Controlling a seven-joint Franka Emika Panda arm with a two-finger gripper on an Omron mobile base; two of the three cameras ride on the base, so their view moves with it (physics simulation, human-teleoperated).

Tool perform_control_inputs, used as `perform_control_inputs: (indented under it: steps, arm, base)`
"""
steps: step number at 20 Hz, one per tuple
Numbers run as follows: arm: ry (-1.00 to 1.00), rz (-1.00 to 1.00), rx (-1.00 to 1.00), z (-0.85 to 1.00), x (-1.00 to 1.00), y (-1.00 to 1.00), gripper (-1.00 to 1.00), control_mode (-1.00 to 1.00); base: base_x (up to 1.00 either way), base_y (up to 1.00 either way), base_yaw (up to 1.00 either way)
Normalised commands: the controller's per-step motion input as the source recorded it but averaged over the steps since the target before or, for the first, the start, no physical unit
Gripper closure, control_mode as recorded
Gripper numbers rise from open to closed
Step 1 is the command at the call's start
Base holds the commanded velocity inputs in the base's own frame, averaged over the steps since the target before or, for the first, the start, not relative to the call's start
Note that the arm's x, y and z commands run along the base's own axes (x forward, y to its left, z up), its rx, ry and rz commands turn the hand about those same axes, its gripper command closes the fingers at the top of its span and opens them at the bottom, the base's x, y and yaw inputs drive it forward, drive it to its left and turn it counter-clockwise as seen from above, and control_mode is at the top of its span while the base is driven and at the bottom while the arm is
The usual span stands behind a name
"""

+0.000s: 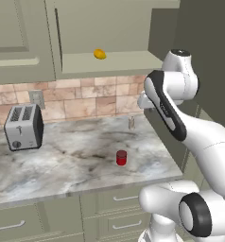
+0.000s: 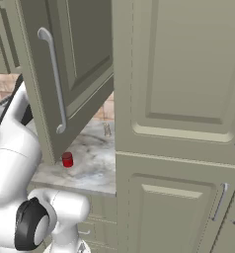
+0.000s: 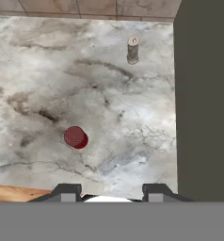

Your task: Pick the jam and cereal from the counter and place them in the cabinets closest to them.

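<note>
**Spotter:** Claw first, operator; your hand view has its two dark tips at the bottom edge, wide apart with nothing between them, high above the counter and looking straight down on it.

**Operator's mate:** And the jam, where do you put it for them?

**Spotter:** You'll find it standing upright on the marble, red jar with its darker lid facing the hand camera; it sits up and to the left of the tips in that view, well apart from them; nothing touches it.

**Operator's mate:** From the base cameras?

**Spotter:** In your left base view the jam is near the front edge of the counter, right of centre; the toaster stands far off to its left by the tiled wall; a small shaker stands behind the jam, nearer the wall; the same shaker shows toward the top of the hand view.

**Operator's mate:** The cabinets?

**Spotter:** Above the counter you have the cabinets; one door stands swung open, and a yellow fruit lies on the shelf inside; your right base view shows the jam just beneath that open door's lower corner, on the counter.

**Operator's mate:** And the arm?

**Spotter:** White arm bends up at the right, above the counter's end.
</note>
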Motion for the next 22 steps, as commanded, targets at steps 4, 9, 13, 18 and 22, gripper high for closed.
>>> perform_control_inputs:
  steps: [4, 9, 13, 18, 22]
  arm:
    - [0.0, 0.0, 0.0, 0.0, -0.03, 0.1, -1.0, -1.0]
    - [0.0, 0.0, 0.0, 0.0, -0.11, 0.22, -1.0, -1.0]
    - [0.0, 0.0, 0.0, -0.02, -0.26, 0.05, -1.0, -1.0]
    - [-0.01, 0.0, -0.02, -0.04, -0.28, 0.23, -1.0, -1.0]
    - [-0.04, 0.0, -0.01, -0.05, -0.32, 0.19, -1.0, -1.0]
  base:
    - [0.0, 0.0, 0.0]
    - [0.0, 0.0, 0.0]
    - [0.0, 0.0, 0.0]
    - [0.0, 0.0, 0.0]
    - [0.0, 0.0, 0.0]
